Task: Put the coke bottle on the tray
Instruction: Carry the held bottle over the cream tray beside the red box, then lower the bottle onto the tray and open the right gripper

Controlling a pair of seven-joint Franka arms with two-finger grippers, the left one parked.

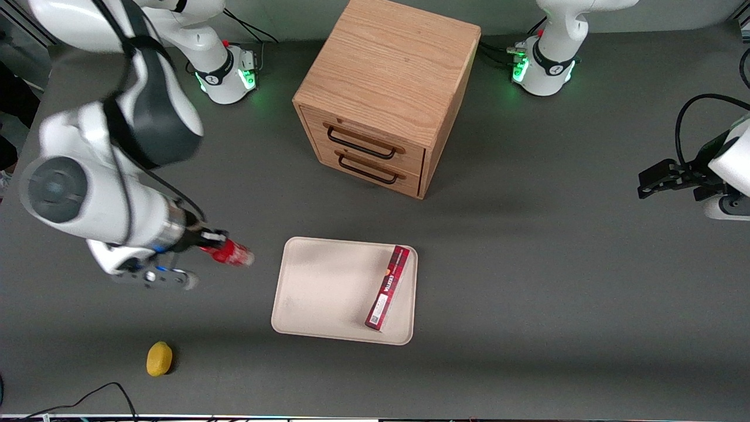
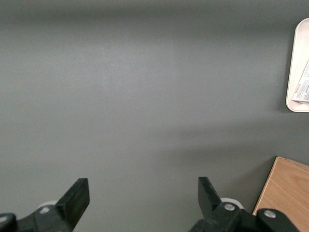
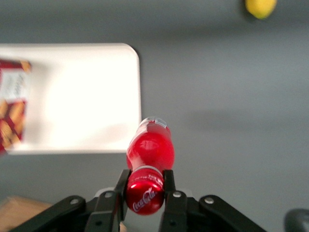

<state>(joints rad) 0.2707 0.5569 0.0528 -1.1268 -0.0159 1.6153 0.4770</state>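
My right gripper (image 1: 212, 239) is shut on the red cap of the coke bottle (image 1: 231, 253) and holds it lifted above the grey table, toward the working arm's end, beside the tray's side edge. In the right wrist view the fingers (image 3: 120, 186) clamp the cap, and the bottle (image 3: 149, 150) hangs with its clear base pointing away, just off the tray's corner. The cream-beige tray (image 1: 328, 287) lies flat in front of the cabinet, nearer the front camera; it also shows in the right wrist view (image 3: 87, 96).
A long flat red box (image 1: 388, 287) lies on the tray at its edge toward the parked arm. A wooden drawer cabinet (image 1: 387, 88) stands farther from the front camera. A yellow lemon (image 1: 159, 358) lies near the table's front edge.
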